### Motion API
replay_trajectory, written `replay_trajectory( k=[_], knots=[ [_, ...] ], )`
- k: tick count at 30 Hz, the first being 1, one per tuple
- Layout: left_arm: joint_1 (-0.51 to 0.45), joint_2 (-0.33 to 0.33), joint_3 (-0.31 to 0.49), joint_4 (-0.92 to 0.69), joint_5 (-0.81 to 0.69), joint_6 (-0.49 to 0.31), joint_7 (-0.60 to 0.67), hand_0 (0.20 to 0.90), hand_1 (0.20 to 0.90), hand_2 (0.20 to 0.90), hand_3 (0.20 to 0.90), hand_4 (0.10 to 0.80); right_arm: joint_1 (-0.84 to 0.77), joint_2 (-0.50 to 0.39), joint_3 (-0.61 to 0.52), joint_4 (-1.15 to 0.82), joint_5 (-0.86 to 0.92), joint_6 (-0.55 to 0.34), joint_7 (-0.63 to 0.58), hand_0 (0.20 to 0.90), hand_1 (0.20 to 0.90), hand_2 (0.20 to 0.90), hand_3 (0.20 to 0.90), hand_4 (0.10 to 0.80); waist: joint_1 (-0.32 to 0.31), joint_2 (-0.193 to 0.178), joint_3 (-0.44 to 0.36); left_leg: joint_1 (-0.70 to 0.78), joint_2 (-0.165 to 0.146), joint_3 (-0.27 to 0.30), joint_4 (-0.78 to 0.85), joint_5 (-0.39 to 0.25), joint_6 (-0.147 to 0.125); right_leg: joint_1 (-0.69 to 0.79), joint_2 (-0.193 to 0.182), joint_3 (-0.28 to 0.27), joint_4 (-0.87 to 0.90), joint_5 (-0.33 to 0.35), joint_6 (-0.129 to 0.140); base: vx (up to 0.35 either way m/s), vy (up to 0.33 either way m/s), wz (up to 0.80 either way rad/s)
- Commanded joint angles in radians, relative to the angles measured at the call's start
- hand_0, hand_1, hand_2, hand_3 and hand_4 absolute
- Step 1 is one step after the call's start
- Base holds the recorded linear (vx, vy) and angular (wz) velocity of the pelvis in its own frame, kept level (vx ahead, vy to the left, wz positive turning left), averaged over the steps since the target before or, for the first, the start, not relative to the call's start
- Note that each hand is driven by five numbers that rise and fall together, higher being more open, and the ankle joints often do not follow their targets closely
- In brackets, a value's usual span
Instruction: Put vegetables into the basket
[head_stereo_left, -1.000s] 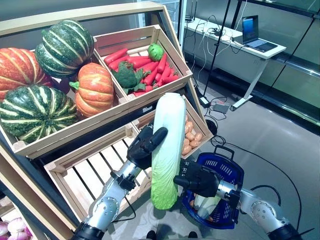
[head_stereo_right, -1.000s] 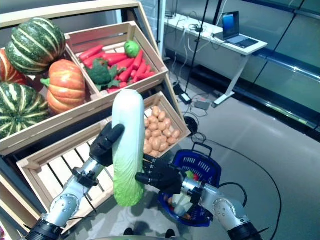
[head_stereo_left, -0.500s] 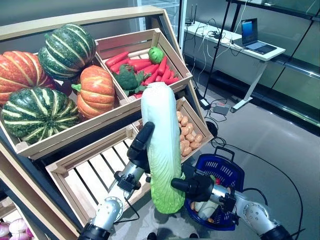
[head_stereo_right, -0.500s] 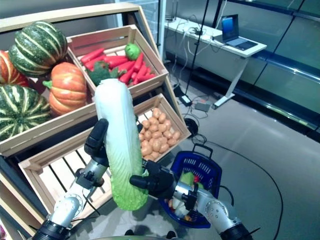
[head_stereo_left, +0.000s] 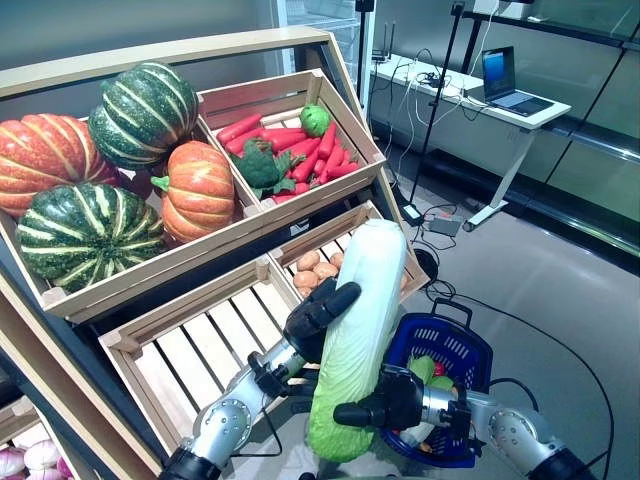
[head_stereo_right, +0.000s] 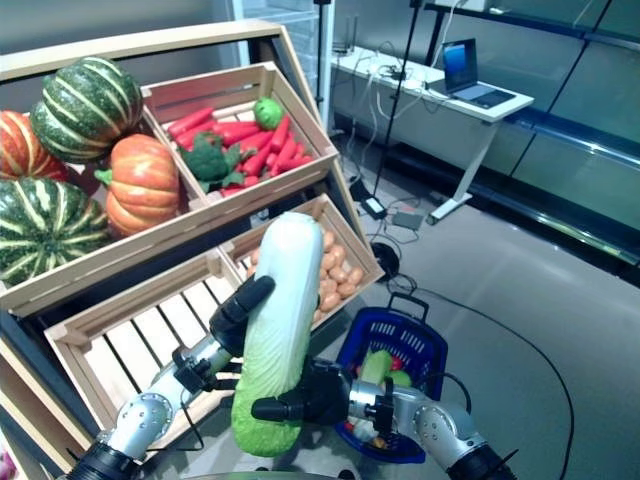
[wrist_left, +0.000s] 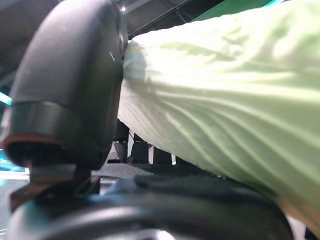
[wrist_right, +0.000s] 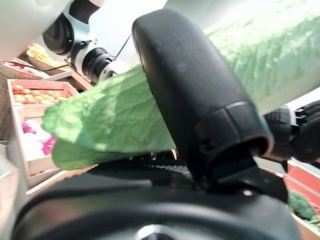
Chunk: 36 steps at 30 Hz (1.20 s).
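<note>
A long napa cabbage hangs tilted in front of the shelf, white end up and to the right, leafy green end down. My left hand is shut on its middle from the shelf side, and the left wrist view shows the thumb pressed on the leaves. My right hand is open around the lower green part, thumb against the leaf. The blue basket stands on the floor just right of the cabbage, with some green vegetables inside.
The wooden shelf holds pumpkins, a crate of carrots and broccoli, a potato crate and a slatted crate with nothing in it. A desk with a laptop stands far right. Grey floor surrounds the basket.
The cabbage has tipped, its white top swinging right toward the basket. My left hand kept hold and both hands moved with it. The camera view shifted slightly.
</note>
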Motion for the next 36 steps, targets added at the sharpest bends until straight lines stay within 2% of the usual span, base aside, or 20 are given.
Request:
replay_trajectory(
  k=[1, 21, 23, 24, 36],
  knots=[
    [-0.136, -0.065, -0.029, -0.03, 0.014, -0.006, -0.01, 0.3, 0.3, 0.3, 0.3, 0.4, -0.108, 0.105, 0.044, -0.111, 0.056, -0.018, 0.09, 0.3, 0.3, 0.3, 0.3, 0.4, 0.014, -0.031, -0.012, 0.041, -0.012, -0.043, 0.009, -0.116, -0.025, 0.048, -0.05, -0.02, 0.005, -0.019, 0.046, 0.0, 0.0, 0.0],
    [-0.128, -0.043, -0.011, -0.009, 0.053, -0.009, 0.006, 0.3, 0.3, 0.3, 0.3, 0.4, -0.095, 0.1, 0.016, -0.106, 0.098, -0.063, 0.032, 0.3, 0.3, 0.3, 0.3, 0.4, 0.012, -0.022, 0.001, 0.042, -0.016, -0.048, 0.009, -0.112, -0.022, 0.05, -0.05, -0.021, 0.005, -0.018, 0.046, 0.0, 0.0, 0.0],
    [-0.127, -0.041, -0.009, -0.01, 0.055, -0.014, 0.011, 0.719, 0.719, 0.719, 0.719, 0.679, -0.091, 0.1, 0.01, -0.105, 0.1, -0.071, 0.022, 0.3, 0.3, 0.3, 0.3, 0.4, 0.012, -0.022, 0.0, 0.043, -0.016, -0.046, 0.009, -0.112, -0.022, 0.051, -0.05, -0.021, 0.005, -0.018, 0.047, 0.0, 0.0, 0.0],
    [-0.127, -0.036, -0.003, -0.012, 0.059, -0.02, 0.021, 0.9, 0.9, 0.9, 0.9, 0.8, -0.09, 0.096, -0.001, -0.1, 0.109, -0.086, 0.008, 0.3, 0.3, 0.3, 0.3, 0.4, 0.012, -0.022, 0.002, 0.044, -0.015, -0.045, 0.009, -0.112, -0.023, 0.052, -0.051, -0.022, 0.005, -0.018, 0.047, 0.0, 0.0, 0.0],
    [-0.095, 0.013, 0.097, -0.051, 0.069, -0.057, 0.058, 0.9, 0.9, 0.9, 0.9, 0.8, -0.022, 0.038, -0.152, -0.117, 0.099, -0.146, -0.063, 0.3, 0.3, 0.3, 0.3, 0.4, 0.002, -0.019, 0.012, 0.041, -0.013, -0.044, 0.009, -0.112, -0.023, 0.049, -0.051, -0.025, 0.005, -0.015, 0.048, 0.0, 0.0, 0.0]
  ],
)
